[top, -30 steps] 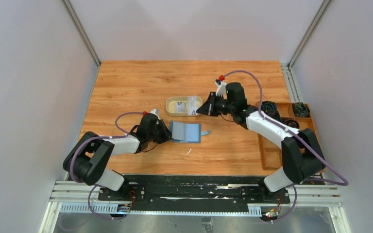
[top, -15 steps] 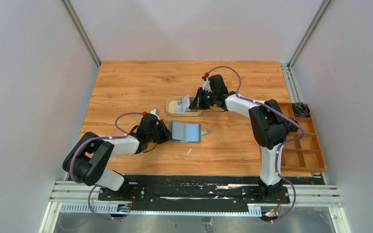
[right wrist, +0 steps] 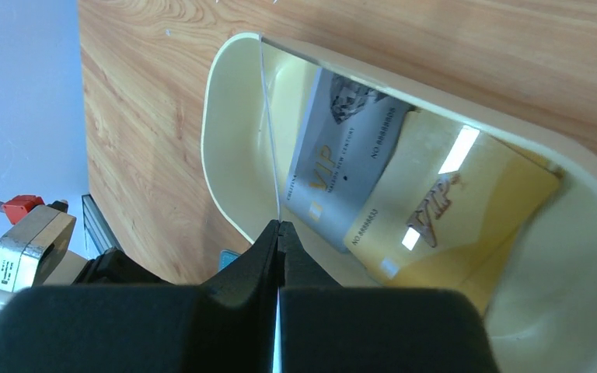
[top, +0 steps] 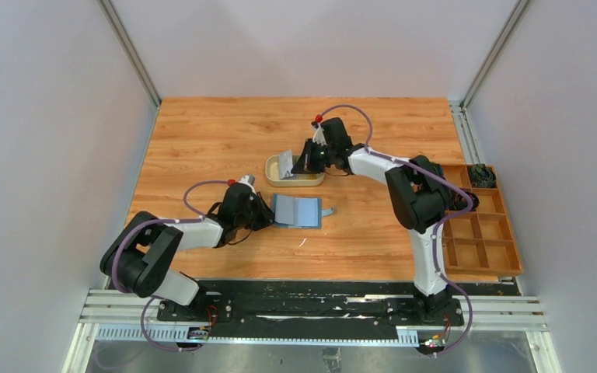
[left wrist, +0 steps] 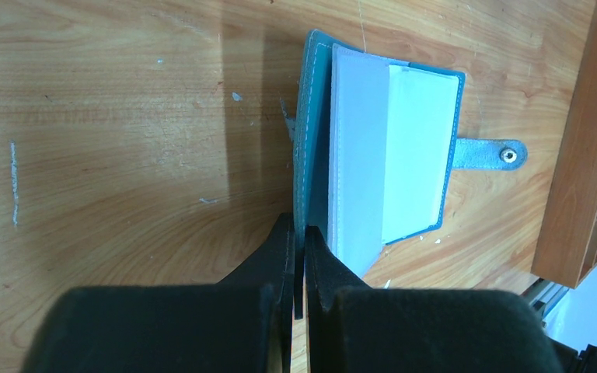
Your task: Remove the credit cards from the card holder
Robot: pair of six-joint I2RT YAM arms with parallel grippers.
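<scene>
Left jaws clench the card holder (left wrist: pixel 373 140), pinning it open; right jaws pinch a pale card (top: pixel 285 162) above the tray (right wrist: pixel 219 140), ready to drop.

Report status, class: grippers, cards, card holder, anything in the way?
Left gripper shut on card holder edge, lying open. Right gripper shut on pale card, over tray. In tray: grey card, gold card. No obstruction seen.

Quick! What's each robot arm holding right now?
Left end effector: closed on the card holder cover.
Right end effector: closed on a pale card, above the tray.
</scene>
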